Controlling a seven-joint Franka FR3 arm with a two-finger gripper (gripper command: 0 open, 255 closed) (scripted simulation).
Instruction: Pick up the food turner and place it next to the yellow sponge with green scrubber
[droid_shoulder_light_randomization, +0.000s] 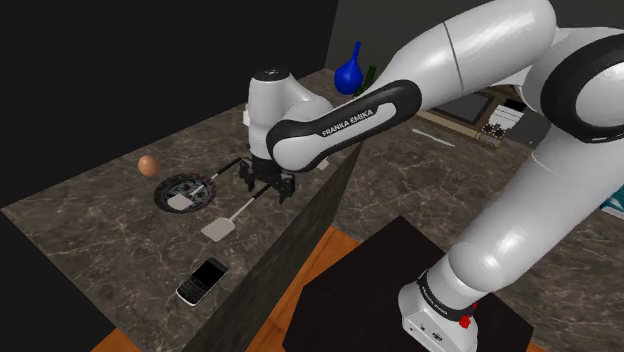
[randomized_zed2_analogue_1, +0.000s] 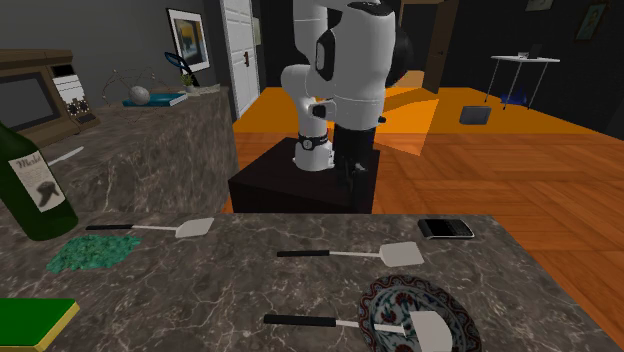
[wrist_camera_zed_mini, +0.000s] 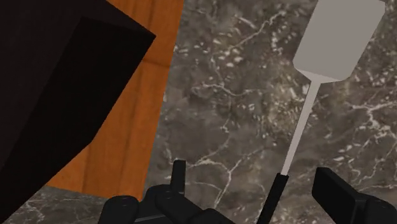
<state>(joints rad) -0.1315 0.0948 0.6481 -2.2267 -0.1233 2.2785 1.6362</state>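
While the black fingers (wrist_camera_zed_mini: 336, 191) are spread open, the grey-bladed, black-handled food turner (wrist_camera_zed_mini: 304, 114) is found untouched between them on the dark marbled tabletop (wrist_camera_zed_mini: 222, 95); the grasp is judged pending, closing on the handle being required.

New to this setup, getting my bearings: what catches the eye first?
The big white arm bends over the marble counter, its open black gripper straddling the handle of a grey food turner. Another turner lies on a patterned plate nearby; a dark bottle stands at the second exterior view's left.
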